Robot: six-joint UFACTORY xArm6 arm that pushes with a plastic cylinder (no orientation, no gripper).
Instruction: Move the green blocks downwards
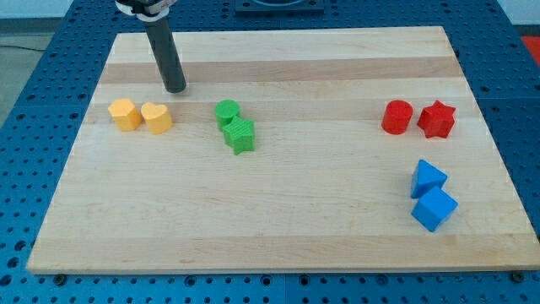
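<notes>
Sitting down-right of my tip (175, 88): green cylinder (226, 111) touching green star (240, 135) on tabletop (278, 219). No jaws (rod only). Seeming light, rigid, slippery; pushing upper faces.

You see the dark rod entering from the view's top-left, leaning slightly; its lower end, my tip (175, 88), rests at bench height.

No readable text, labels or numbers anywhere.
</notes>
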